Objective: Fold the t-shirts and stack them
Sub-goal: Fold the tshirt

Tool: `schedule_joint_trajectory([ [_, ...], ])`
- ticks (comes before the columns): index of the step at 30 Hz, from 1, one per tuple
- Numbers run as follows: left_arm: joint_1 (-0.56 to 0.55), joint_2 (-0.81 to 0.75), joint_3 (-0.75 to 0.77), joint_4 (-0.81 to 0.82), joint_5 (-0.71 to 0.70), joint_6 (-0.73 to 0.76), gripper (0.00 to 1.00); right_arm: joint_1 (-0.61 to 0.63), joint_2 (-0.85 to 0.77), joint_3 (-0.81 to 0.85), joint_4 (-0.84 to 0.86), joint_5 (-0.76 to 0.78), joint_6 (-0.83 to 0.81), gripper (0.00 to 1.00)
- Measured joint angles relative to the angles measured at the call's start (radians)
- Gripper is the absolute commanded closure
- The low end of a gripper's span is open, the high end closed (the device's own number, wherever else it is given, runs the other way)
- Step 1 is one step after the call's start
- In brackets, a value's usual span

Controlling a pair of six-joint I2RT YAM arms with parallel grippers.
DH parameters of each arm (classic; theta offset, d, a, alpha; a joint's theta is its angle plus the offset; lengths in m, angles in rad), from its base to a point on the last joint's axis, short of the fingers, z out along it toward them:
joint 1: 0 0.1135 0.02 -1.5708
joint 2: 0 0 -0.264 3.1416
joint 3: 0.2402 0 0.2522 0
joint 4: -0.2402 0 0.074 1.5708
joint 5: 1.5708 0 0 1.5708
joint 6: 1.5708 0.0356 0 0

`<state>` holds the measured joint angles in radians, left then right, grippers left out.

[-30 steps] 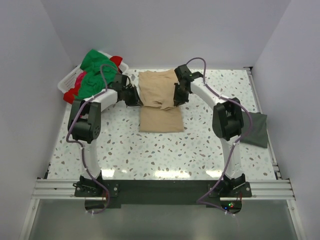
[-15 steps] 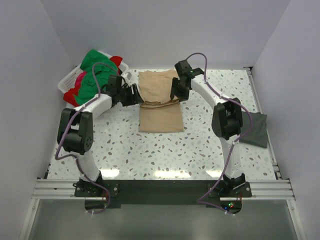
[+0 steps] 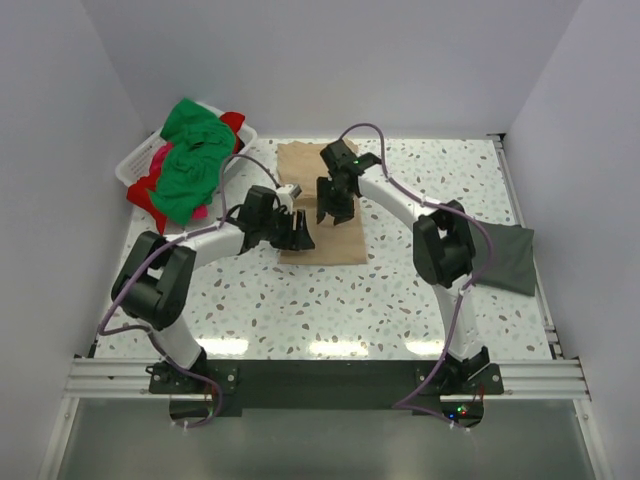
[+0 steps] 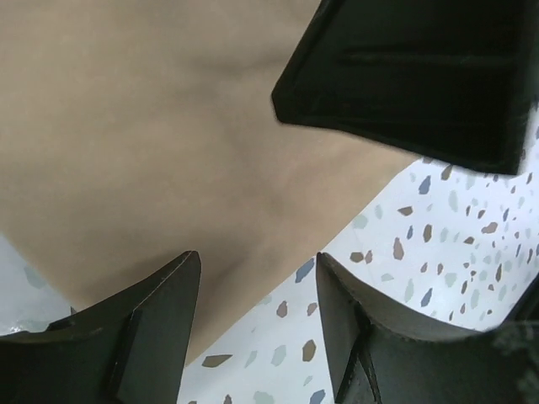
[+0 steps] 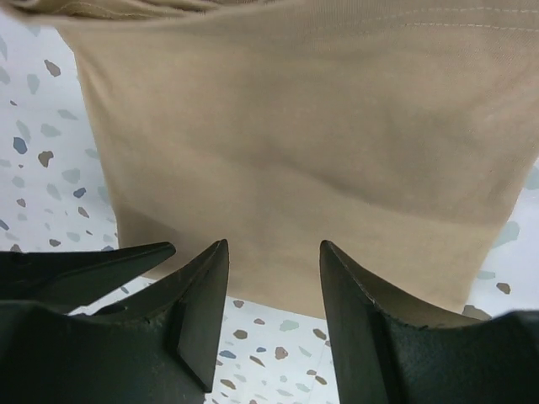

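Observation:
A tan t-shirt point(image 3: 303, 163) lies folded flat at the back middle of the table; it also fills the left wrist view point(image 4: 152, 135) and the right wrist view point(image 5: 303, 126). My left gripper point(image 3: 299, 232) hovers open over its near left corner point(image 4: 257, 269), with nothing between the fingers. Just above the shirt's middle, my right gripper point(image 3: 333, 205) is open and empty point(image 5: 274, 252). A dark grey t-shirt point(image 3: 512, 258) lies at the table's right edge. Green point(image 3: 190, 160), red point(image 3: 233, 122) and pink point(image 3: 158, 154) t-shirts are heaped at the back left.
The heap sits in a white plastic basket point(image 3: 134, 165) in the back left corner. White walls close in the left, back and right sides. The speckled table point(image 3: 330, 300) stretches between the shirt and the arm bases. The two grippers are close together over the shirt.
Both grippers went from shut to open and let go of the tan shirt's folded edge. Both then moved inward and toward the near end of the shirt, which now lies flatter.

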<state>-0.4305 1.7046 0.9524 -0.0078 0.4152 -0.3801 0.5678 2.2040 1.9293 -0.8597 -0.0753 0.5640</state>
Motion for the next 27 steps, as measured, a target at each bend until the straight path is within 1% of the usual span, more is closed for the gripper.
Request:
schedule_joint_trajectory([
  [4,0.005,0.008,-0.042,-0.001,-0.003,0.003,0.38,-0.006,0.002,0.000,0.010,0.007,0.007,0.49],
  [8,0.005,-0.021,-0.080,-0.002,-0.019,0.003,0.38,-0.015,0.001,-0.020,0.025,0.022,0.012,0.49],
  [13,0.005,-0.073,-0.087,-0.021,-0.061,0.002,0.39,-0.029,-0.032,-0.140,0.045,0.034,0.016,0.49],
  [17,0.005,-0.130,-0.099,-0.049,-0.120,-0.004,0.39,-0.038,-0.100,-0.272,0.052,0.041,0.016,0.49],
  [20,0.005,-0.167,-0.113,-0.077,-0.161,-0.014,0.42,-0.044,-0.175,-0.370,0.061,0.045,0.018,0.49],
  [23,0.008,-0.169,-0.116,-0.107,-0.193,-0.032,0.47,-0.048,-0.248,-0.443,0.069,0.055,0.018,0.49],
  [27,0.021,-0.169,-0.133,-0.143,-0.234,-0.062,0.53,-0.056,-0.304,-0.508,0.078,0.063,0.019,0.50],
])
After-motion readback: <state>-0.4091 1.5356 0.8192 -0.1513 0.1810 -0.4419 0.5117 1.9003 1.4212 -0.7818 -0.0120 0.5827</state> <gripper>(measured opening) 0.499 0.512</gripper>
